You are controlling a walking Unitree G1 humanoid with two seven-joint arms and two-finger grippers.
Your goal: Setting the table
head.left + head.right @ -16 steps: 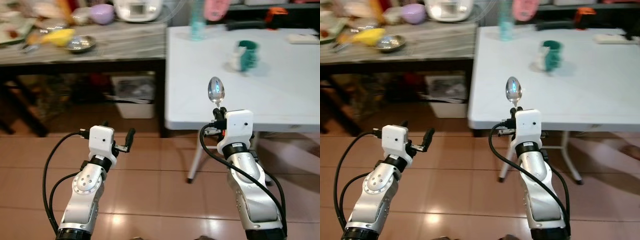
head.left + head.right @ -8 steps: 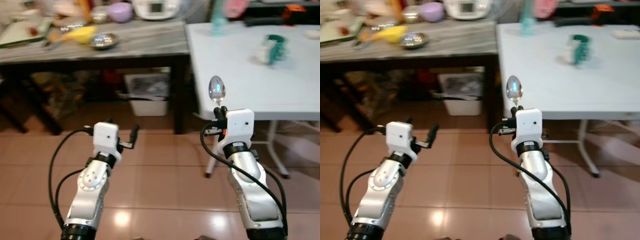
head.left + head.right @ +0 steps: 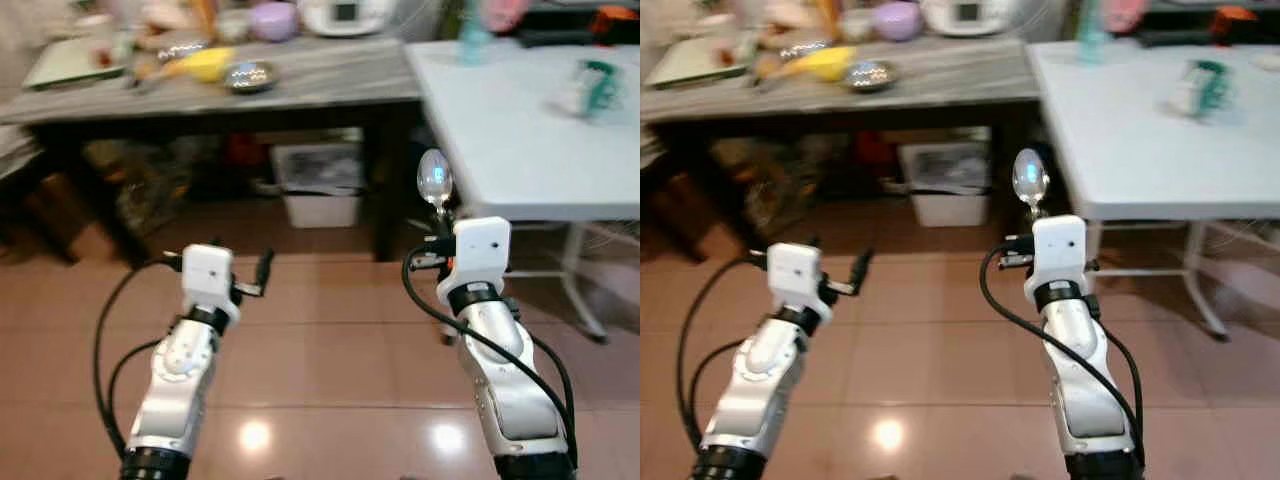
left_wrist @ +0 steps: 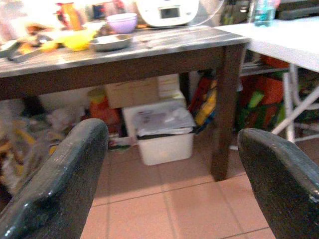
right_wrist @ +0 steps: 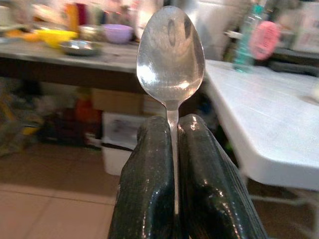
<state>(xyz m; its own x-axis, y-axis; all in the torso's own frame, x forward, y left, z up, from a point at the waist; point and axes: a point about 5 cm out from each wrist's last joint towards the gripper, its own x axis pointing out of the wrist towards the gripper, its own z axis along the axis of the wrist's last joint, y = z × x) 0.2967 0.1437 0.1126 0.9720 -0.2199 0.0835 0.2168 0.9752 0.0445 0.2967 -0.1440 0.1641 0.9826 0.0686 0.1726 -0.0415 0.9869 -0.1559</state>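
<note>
My right gripper [image 3: 437, 218] is shut on the handle of a silver spoon [image 3: 433, 178], whose bowl [image 5: 170, 54] stands upright above the fingers [image 5: 149, 179]. It hangs over the tiled floor, short of the white table [image 3: 520, 130] at the right. A green-and-white mug [image 3: 592, 88] stands blurred on that table. My left gripper [image 3: 245, 276] is open and holds nothing, its two fingers [image 4: 65, 184] spread wide at the same height, facing the dark table [image 3: 300, 85].
The dark table carries a steel bowl [image 3: 247, 76], a yellow item [image 3: 203, 64], a purple bowl [image 3: 272, 18] and a white cooker [image 3: 345, 12]. A white bin [image 3: 320, 185] sits beneath it. A teal bottle [image 3: 475, 40] stands at the white table's back edge.
The whole scene has slid to the right as the camera turned left: the white table moved toward the right edge and more of the dark table shows. Both grippers keep their poses.
</note>
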